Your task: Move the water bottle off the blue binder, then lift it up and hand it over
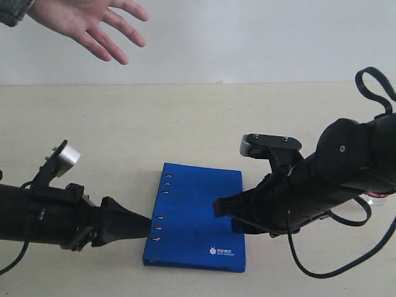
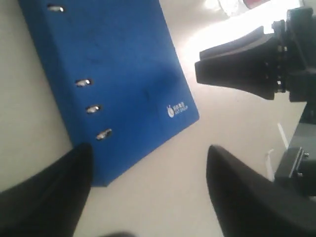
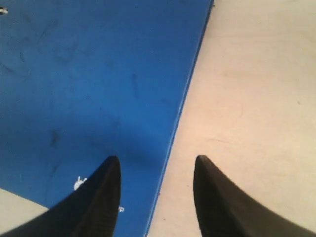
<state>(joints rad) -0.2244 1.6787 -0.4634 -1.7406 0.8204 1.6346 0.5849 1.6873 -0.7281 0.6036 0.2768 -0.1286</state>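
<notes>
Flanking the blue binder (image 1: 192,216), the left gripper (image 1: 148,226) and the right gripper (image 1: 216,208) sit at its opposite edges, while the binder itself lies flat and closed on the pale surface (image 1: 185,124). The left jaws stand wide apart and empty at the binder's spine edge, level with the lower oval slots. The right jaws, parted and also empty, hover over the opposite edge (one tip above the blue cover, the other above bare surface).

The water bottle (image 1: 375,198) is off the binder, well apart from it on the side away from the spine. It is mostly hidden behind the right arm, so whether it stands or lies cannot be told. A person's open hand (image 1: 86,25) is held out in the air beyond the binder's far spine-side corner.

With the bottle clear of the cover, the lift looks to be the step in hand. The binder should handle as a stiff, fairly light board whose smooth cover may slip between hard jaws. Lying flush, it offers no gap beneath, so the likely purchase is a thin edge, either the thicker spine side or the edge the right jaws straddle. A hold near the middle of an edge seems wiser than one at a corner, where the binder would probably swing.
</notes>
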